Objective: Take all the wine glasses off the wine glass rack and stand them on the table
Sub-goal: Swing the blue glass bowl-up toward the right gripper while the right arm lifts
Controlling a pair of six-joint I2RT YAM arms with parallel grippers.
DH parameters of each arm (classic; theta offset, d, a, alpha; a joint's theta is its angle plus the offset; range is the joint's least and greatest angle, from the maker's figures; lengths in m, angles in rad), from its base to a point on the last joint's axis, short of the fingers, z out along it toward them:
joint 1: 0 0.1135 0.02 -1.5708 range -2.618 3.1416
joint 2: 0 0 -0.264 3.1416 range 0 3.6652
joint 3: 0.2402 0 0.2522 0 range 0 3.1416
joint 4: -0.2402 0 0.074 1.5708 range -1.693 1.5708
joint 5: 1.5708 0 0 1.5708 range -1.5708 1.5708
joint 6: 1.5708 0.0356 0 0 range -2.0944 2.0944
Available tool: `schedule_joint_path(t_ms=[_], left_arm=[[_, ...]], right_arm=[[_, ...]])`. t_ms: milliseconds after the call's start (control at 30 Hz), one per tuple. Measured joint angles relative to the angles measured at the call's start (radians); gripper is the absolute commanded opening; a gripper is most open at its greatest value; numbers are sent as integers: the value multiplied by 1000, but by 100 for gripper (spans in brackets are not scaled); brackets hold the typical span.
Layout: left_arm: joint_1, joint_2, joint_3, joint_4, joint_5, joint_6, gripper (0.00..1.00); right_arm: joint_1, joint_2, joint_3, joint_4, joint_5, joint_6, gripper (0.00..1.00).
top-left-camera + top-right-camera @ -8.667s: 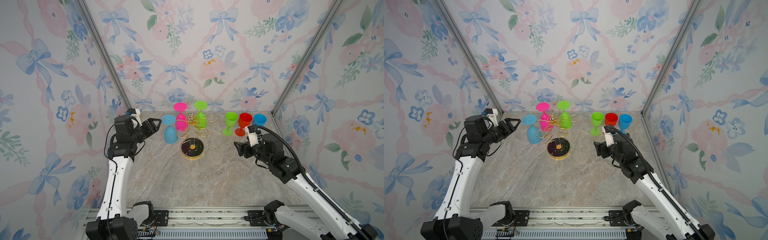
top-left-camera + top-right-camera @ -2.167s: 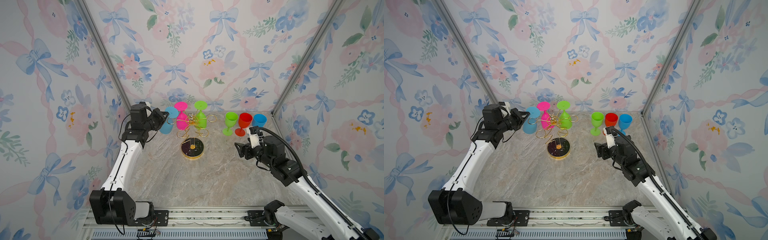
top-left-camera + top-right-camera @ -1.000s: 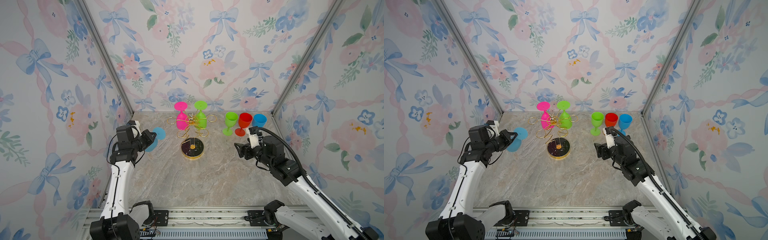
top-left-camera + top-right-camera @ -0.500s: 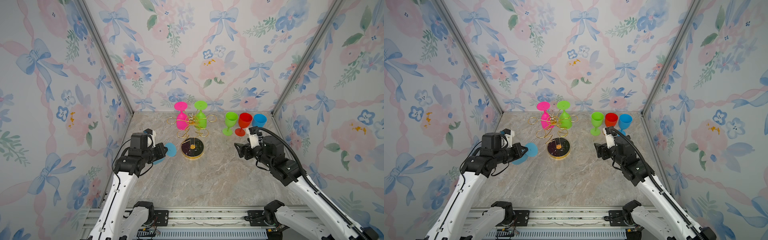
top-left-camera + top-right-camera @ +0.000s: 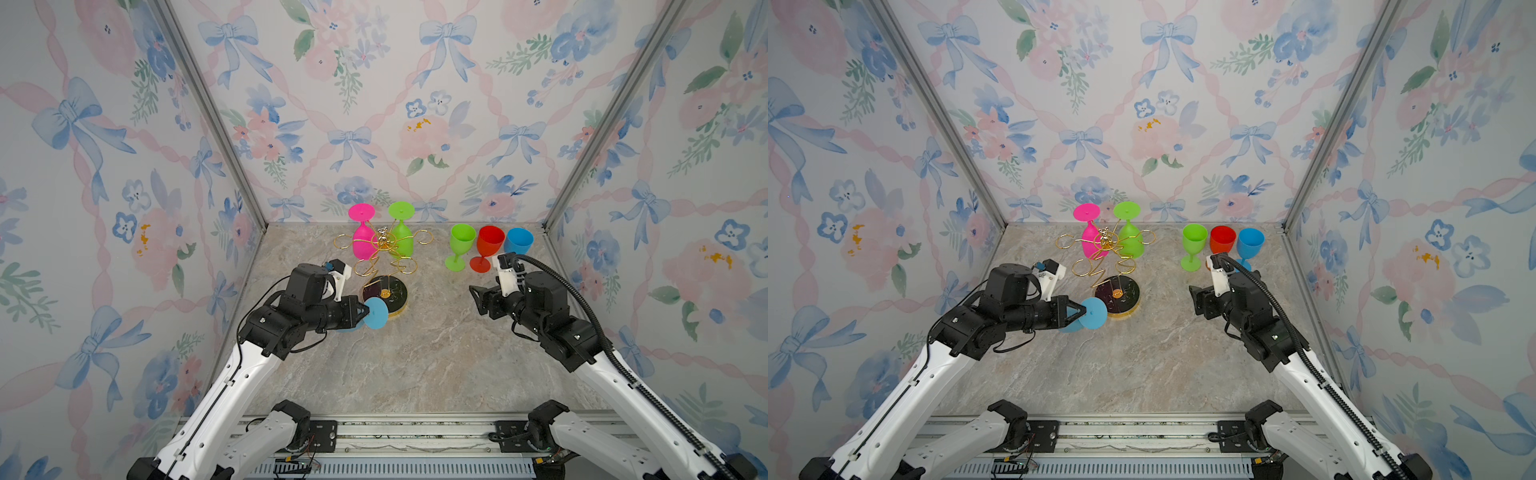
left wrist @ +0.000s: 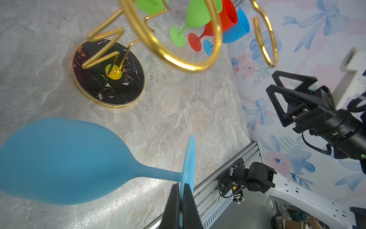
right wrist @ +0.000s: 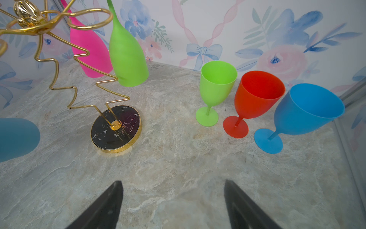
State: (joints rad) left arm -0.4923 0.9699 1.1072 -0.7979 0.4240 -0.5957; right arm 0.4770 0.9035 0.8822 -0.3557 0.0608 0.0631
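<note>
Foot of wine glass (image 6: 65,160) pinched in left gripper (image 6: 181,185); right gripper (image 7: 172,180) gaped, empty. Rack (image 5: 1129,291) held two glasses (image 5: 362,245); three goblets (image 5: 489,245) stood.

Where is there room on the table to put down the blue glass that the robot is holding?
The big bare patch of table between the rack's base, the right gripper and the front rail is free. The back is crowded: a pink glass and green glass hang there, and three standing glasses fill the right corner.
</note>
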Motion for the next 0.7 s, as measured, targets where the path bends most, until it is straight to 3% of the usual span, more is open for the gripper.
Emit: schedule_joint_path(t_ms=[200,400,700], left_arm=[[-222,106,22,-3,4,-10,0],[-455,271,160,-3,-61,-6,0],[-738,488,398,48,-294,219,0]], right_arm=[[2,14,5,-27,26,0,82],[2,15,8,-53,58,7,82],[-7,21,69,-146,114,39,83]])
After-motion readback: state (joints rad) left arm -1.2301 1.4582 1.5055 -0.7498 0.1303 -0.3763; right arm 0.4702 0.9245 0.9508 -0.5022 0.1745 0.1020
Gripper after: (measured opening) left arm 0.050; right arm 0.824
